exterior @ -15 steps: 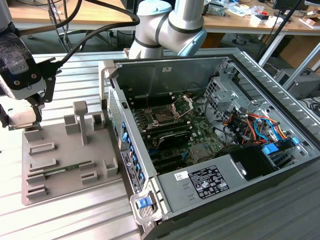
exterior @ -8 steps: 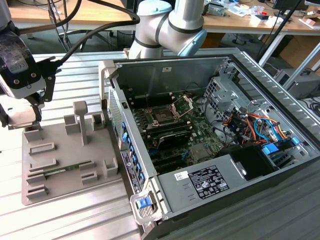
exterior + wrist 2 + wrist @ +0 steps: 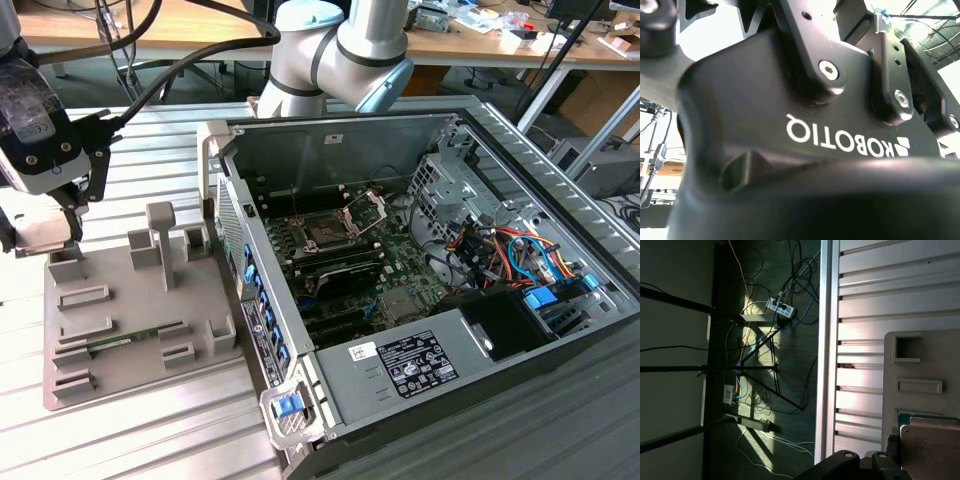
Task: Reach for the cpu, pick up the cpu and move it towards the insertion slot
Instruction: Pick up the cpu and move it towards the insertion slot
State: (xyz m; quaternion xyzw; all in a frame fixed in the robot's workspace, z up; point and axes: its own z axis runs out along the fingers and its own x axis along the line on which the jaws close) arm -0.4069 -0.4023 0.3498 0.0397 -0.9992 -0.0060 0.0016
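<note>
pincer (image 3: 42,240) is seen in the exterior view closed on the cpu (image 3: 42,232) by its edges, apparently so that its face lies level, over the grey tray (image 3: 130,330), well apart from the insertion slot (image 3: 325,232). in the first wrist view the cpu (image 3: 930,450) is shown just over the tray.

A ribbed aluminium table (image 3: 880,290) carries a grey tray (image 3: 945,365). Near one tray corner sit a square pocket (image 3: 907,347) and, just beside it, a narrow slot (image 3: 920,386). The cpu (image 3: 932,450), pale metal with a green strip along one side, shows over the tray next to the black links of the gripper (image 3: 875,462); whether it rests on the tray cannot be told. Beyond the table's edge, the dark floor (image 3: 680,315) holds tangled cables (image 3: 795,275), a power strip (image 3: 780,307) and a black-legged stand (image 3: 765,370).
</note>
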